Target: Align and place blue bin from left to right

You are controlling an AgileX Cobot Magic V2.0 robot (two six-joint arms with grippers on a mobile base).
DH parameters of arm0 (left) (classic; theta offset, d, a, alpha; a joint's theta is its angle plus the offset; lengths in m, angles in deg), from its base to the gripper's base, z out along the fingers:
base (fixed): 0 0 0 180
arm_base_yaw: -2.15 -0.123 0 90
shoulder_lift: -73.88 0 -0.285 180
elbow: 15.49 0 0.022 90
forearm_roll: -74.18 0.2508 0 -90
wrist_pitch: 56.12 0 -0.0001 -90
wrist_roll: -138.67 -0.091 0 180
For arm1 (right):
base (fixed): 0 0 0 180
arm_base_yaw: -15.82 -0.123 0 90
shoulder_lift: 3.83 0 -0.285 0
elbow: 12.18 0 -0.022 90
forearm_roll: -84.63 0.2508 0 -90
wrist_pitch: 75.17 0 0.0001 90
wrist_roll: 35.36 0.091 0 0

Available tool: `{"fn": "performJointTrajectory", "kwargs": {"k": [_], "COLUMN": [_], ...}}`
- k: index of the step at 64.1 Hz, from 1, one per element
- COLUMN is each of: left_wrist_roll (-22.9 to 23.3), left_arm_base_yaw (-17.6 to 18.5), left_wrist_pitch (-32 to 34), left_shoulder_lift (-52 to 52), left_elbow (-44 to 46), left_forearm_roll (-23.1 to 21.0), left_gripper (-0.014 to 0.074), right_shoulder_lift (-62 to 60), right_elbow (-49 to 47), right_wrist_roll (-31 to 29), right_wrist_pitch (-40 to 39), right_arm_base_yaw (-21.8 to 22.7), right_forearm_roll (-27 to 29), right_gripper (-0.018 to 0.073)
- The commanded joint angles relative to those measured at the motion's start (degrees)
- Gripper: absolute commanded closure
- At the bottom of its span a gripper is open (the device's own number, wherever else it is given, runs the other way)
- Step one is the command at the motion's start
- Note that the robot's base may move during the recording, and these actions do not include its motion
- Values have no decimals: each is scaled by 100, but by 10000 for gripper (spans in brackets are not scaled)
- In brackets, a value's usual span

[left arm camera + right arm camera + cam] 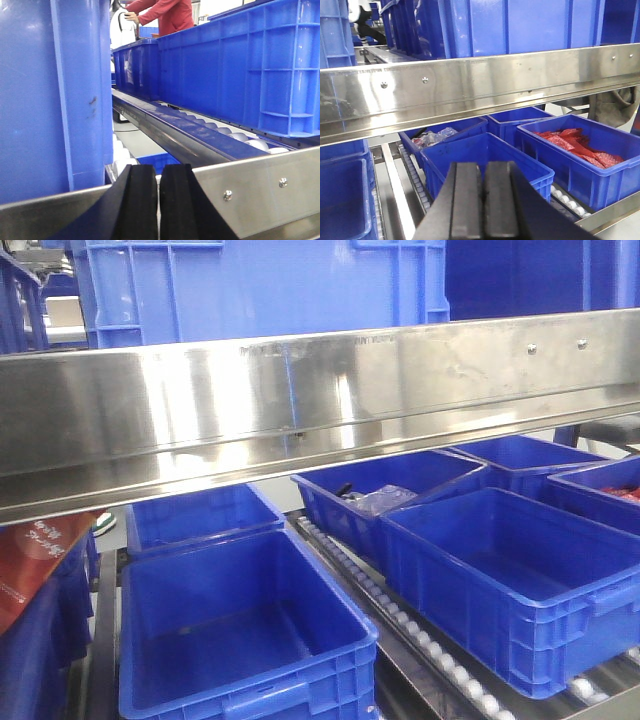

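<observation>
The blue bin (260, 285), medium blue with raised vertical ribs, stands on the upper roller level behind the steel rail (300, 390). In the left wrist view its ribbed wall (50, 100) fills the left side, just beyond the rail and to the left of my left gripper (159, 200). That gripper is shut with nothing between its black fingers. My right gripper (482, 200) is also shut and empty, below and in front of the rail (470, 80), with the blue bin (520, 22) above it. Neither gripper shows in the front view.
More ribbed bins (240, 70) line a roller lane (200, 135) to the right, and a person in red (167, 12) stands at its far end. On the lower level are deeper-blue bins (500, 580), one holding red packets (575, 145) and one clear bags (432, 137).
</observation>
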Motion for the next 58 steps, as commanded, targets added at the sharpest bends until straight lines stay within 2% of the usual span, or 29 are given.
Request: {"fn": "performJointTrajectory", "kwargs": {"k": [1,58], "left_wrist_roll": [0,0], "left_arm_base_yaw": [-15,-15], "left_wrist_pitch": [85,85], "left_shoulder_lift": [-27,-27], "left_elbow": [6,6], "left_forearm_roll": [-33,-33], "left_gripper": [583,583], "right_shoulder_lift": [-23,-23], "right_elbow": [10,10], "right_wrist_roll": [47,47], "right_wrist_pitch": [-177,-177], "right_arm_base_yaw": [30,30], "right_forearm_roll": [-110,-110], "right_gripper": [638,638]}}
